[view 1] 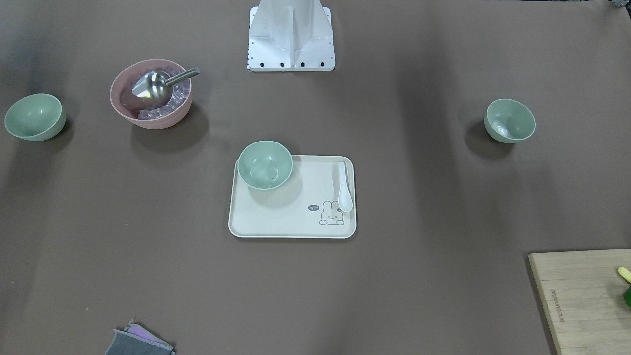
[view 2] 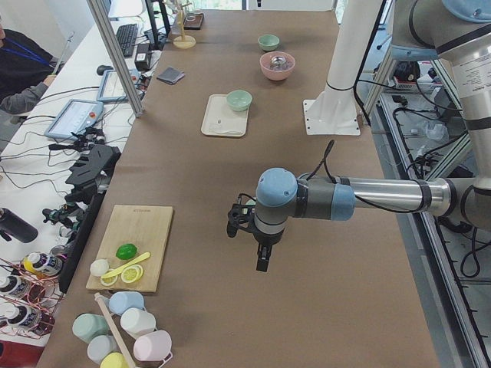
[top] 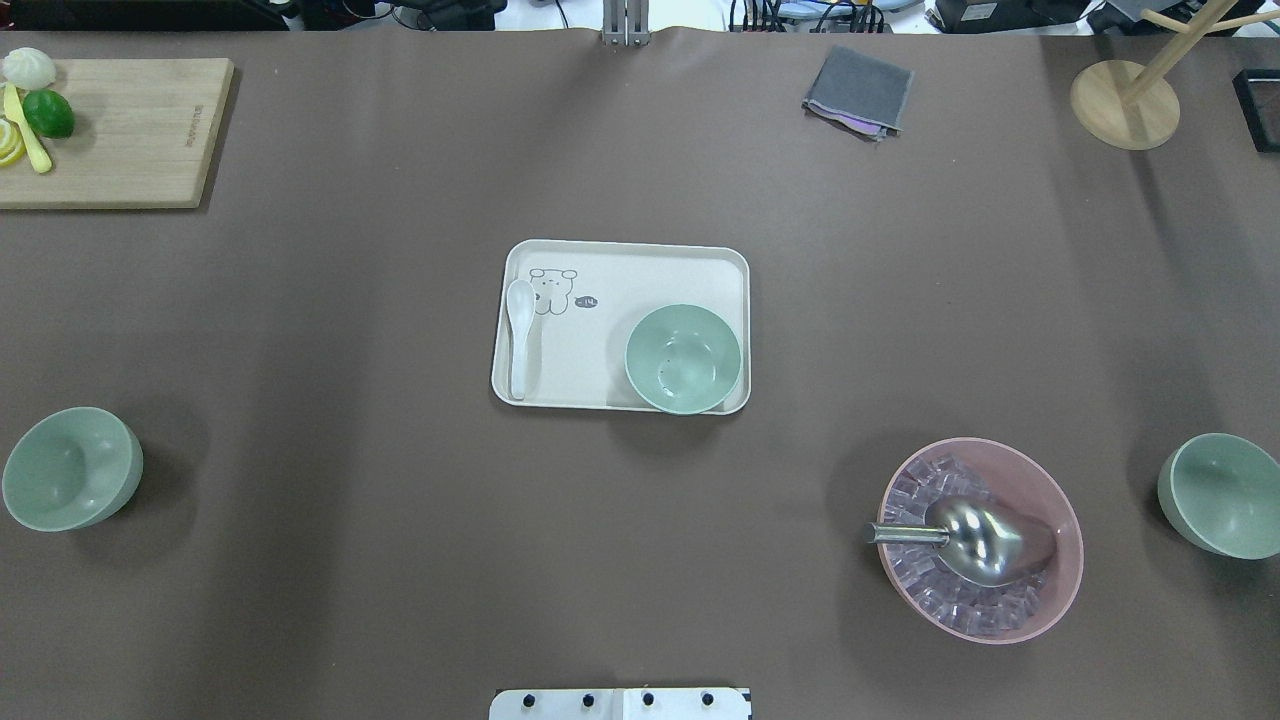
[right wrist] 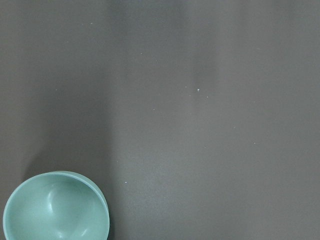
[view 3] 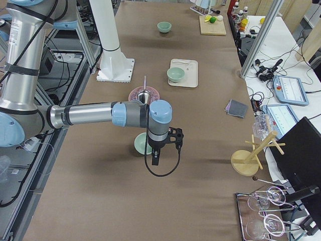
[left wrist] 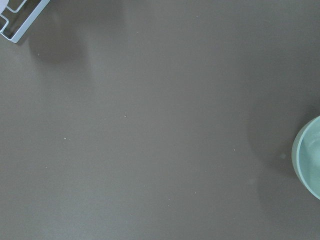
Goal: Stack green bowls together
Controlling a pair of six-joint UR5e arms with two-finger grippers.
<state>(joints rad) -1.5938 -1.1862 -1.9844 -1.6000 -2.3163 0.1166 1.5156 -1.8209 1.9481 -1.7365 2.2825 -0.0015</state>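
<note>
Three pale green bowls stand apart. One [top: 683, 358] sits on the cream tray's [top: 620, 262] near right corner. One [top: 70, 468] stands at the table's left end, and its rim shows in the left wrist view [left wrist: 310, 160]. One [top: 1220, 494] stands at the right end, and shows in the right wrist view [right wrist: 55, 207]. My left gripper [view 2: 262, 264] hangs above the table in the exterior left view. My right gripper [view 3: 155, 159] hangs near the right bowl [view 3: 141, 144] in the exterior right view. I cannot tell whether either gripper is open or shut.
A pink bowl [top: 1060, 520] with ice cubes and a metal scoop [top: 975, 540] stands near the right green bowl. A white spoon [top: 519, 335] lies on the tray. A cutting board [top: 130, 130], a grey cloth [top: 858, 92] and a wooden stand [top: 1125, 100] lie along the far edge.
</note>
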